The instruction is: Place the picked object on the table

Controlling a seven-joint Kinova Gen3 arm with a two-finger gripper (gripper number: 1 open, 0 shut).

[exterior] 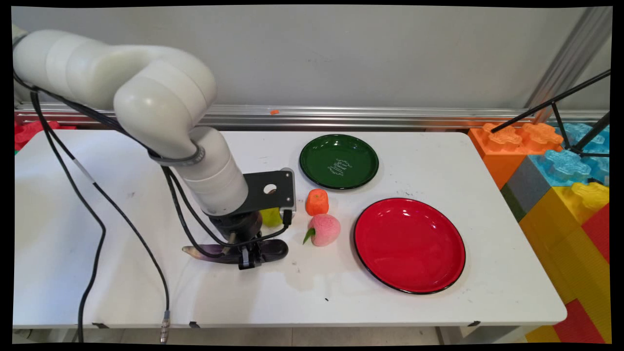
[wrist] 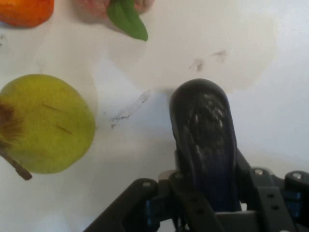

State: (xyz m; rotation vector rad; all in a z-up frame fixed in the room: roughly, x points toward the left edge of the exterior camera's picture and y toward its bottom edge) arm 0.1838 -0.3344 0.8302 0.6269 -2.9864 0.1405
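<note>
On the white surface, the end effector is clamped on a dark purple eggplant, a yellow-green pear just beside it.

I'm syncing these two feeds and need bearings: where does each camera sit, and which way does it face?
Main view: fixed above the table's near side, looking across the table to the wall; shows the white arm and gripper.
Hand view: on the hand, looking down along the gripper; its linkage and fingers show.
Shared: eggplant, yellow-green fruit, peach.
</note>
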